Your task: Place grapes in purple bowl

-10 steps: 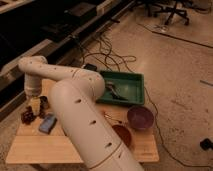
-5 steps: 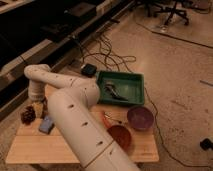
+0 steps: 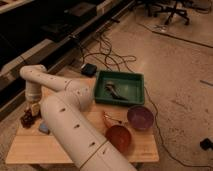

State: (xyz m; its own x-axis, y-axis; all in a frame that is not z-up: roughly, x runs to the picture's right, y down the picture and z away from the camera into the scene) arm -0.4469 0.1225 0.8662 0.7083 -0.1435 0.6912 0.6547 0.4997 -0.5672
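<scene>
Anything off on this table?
Nothing spilled or broken. The purple bowl and the grapes sit close to opposite edges of the table; the tool is closing on the grapes.

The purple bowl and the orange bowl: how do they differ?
The purple bowl is dark purple; the orange bowl is orange-red. The purple bowl sits nearer the green tray; the orange bowl nearer the front edge, beside the arm. Both are round, shallow, upright and similar in width. The gripper is far from both, by the grapes at the table's left end.
</scene>
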